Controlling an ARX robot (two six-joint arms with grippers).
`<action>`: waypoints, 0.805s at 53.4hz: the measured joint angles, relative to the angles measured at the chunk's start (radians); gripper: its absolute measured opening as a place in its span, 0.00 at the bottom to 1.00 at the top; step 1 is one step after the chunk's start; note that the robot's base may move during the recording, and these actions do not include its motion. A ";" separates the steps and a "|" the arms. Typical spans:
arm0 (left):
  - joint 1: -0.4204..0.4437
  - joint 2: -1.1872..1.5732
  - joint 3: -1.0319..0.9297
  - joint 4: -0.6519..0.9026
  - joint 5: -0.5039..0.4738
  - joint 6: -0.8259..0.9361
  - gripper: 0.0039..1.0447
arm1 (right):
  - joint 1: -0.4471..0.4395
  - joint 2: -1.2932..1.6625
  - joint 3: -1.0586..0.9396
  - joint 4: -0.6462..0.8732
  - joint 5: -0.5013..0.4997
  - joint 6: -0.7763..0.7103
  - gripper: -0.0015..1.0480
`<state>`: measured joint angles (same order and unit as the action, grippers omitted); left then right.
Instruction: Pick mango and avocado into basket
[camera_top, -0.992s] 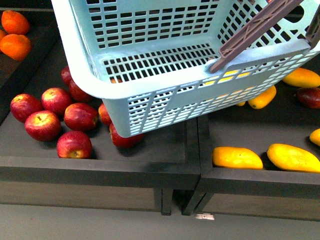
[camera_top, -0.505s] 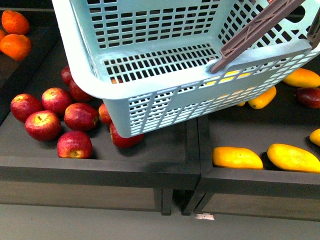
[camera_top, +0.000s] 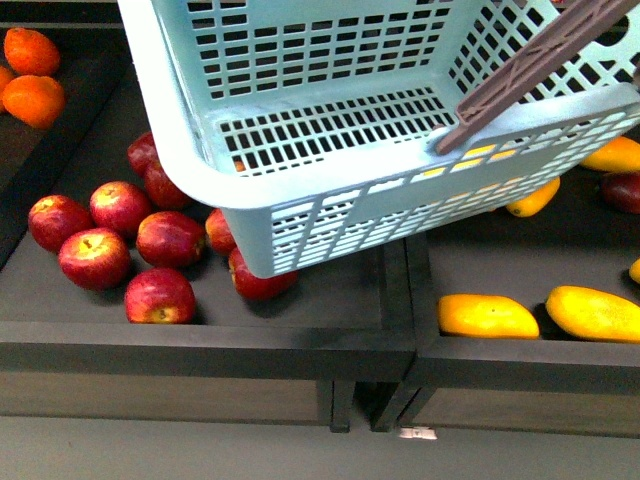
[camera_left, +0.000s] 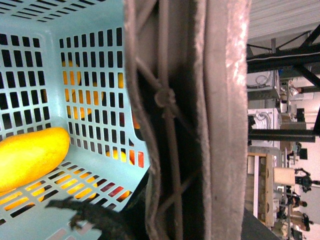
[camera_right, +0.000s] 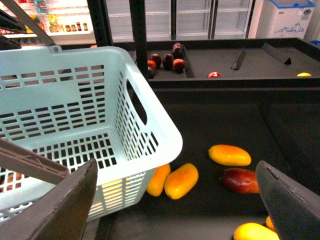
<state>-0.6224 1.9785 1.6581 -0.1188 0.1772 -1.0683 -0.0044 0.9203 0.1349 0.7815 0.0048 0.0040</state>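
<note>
1. Front view: the basket (camera_top: 190, 170) fills the upper middle, tilted, with its near corner low over the red apples (camera_top: 170, 240). I cannot tell whether it touches them.
   - Its brown handle (camera_top: 530, 70) slants across the upper right.
   - The apples crowd the left bin. The dark floor in front of them is bare up to the bin's front edge (camera_top: 200, 345).
   - A divider (camera_top: 410, 290) separates that bin from the right one, where loose mangoes (camera_top: 487, 316) lie close to the front wall.
   - Orange fruits (camera_top: 35, 95) sit in the far left corner.
   - Neither gripper shows here.
2. Left wrist view: the handle (camera_left: 225, 100) runs across the picture, very near the lens.
   - Only this view shows the mango (camera_left: 30, 157). It is smooth, yellow-orange and long, and lies on its side on the slotted floor inside the basket (camera_left: 54, 75), near a side wall.
   - More yellow and red fruit shows through the slots.
   - The left gripper's fingers are not clear, so I cannot tell how they stand.
3. Right wrist view: the right gripper (camera_right: 176, 170) is spread wide and holds nothing. Its fingers (camera_right: 70, 205) frame the scene.
   - The basket (camera_right: 150, 92) is at one side, its rim curving above the dark bin.
   - Beyond the corner lie loose mangoes (camera_right: 181, 180) and a dark red fruit (camera_right: 240, 180), with bare black floor around them.
</note>
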 joint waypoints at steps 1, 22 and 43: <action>-0.003 0.000 0.000 0.000 0.003 0.000 0.14 | 0.000 0.000 0.000 0.000 0.000 0.000 0.93; 0.008 0.000 0.000 0.001 -0.005 -0.002 0.14 | 0.003 -0.003 -0.002 -0.003 -0.005 0.000 0.92; 0.010 0.000 0.000 0.001 0.006 -0.002 0.14 | 0.003 -0.003 -0.003 -0.003 -0.005 0.000 0.92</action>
<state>-0.6125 1.9785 1.6585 -0.1181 0.1833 -1.0706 -0.0017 0.9169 0.1314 0.7788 -0.0002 0.0036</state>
